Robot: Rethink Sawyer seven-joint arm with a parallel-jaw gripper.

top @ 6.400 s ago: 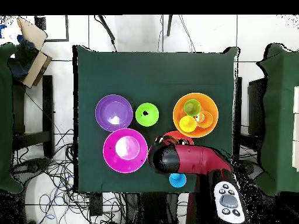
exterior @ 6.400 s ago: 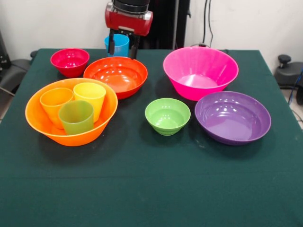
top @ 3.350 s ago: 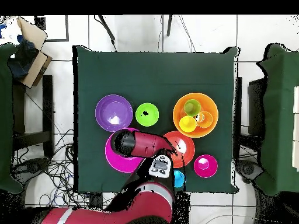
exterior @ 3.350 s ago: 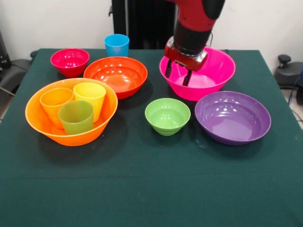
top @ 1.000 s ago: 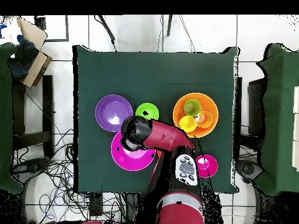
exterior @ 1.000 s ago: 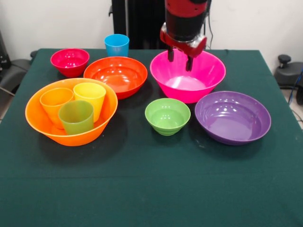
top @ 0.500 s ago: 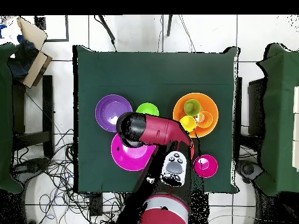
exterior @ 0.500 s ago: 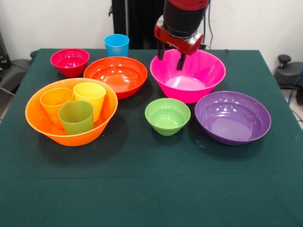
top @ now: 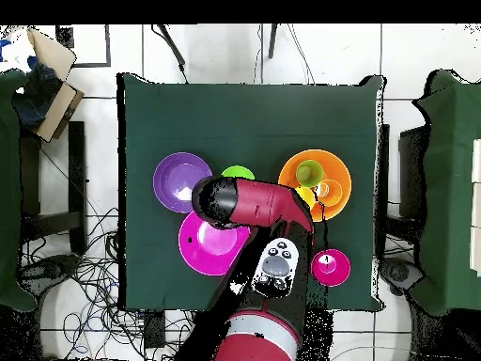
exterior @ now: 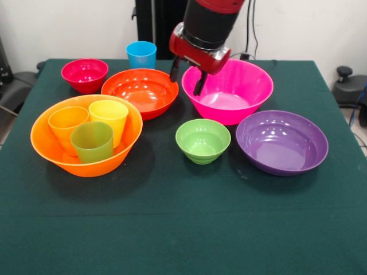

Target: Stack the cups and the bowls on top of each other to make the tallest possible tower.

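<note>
Red gripper (exterior: 187,75), fingers apart and empty, shifted off pink bowl (exterior: 235,91) toward red-orange bowl (exterior: 140,91).

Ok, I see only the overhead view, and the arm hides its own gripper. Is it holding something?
Observer: No. In the front view the gripper is open and empty, in the air above where the pink bowl and the wide red-orange bowl come close.
Operator: I also cannot find the blue cup.
Observer: The blue cup stands upright on the table, behind the red-orange bowl and not inside any bowl.
Operator: Is the red-orange bowl empty?
Observer: Yes, nothing lies in it.
</note>
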